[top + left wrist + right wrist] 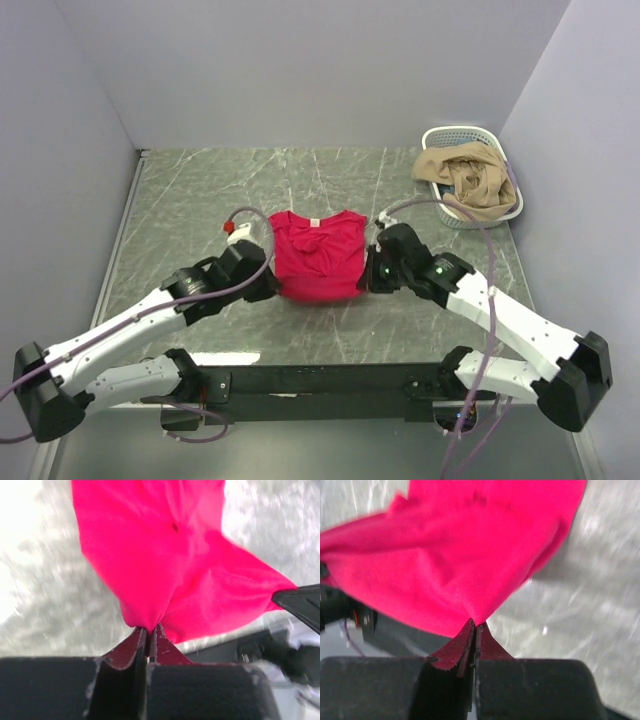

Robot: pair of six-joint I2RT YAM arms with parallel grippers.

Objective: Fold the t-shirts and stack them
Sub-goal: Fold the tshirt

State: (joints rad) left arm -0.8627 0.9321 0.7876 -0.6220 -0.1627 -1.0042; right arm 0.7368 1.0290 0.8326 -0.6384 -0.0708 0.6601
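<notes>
A white plastic lattice basket (458, 132) stands at the far right corner of the grey-green marbled table (200, 190), enclosed by pale lavender walls (300, 70).

Jaws together, the right gripper (475, 626) pinches the red t-shirt (450, 560) over the table (590, 605).

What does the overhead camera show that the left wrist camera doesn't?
Only overhead: the white plastic lattice basket holding tan cloth, and the small white neck label. Only the left wrist: up close, the left hand pinched shut on a bunched cloth edge. Both: the crimson-red cloth t-shirt on the grey-green marbled table.
</notes>
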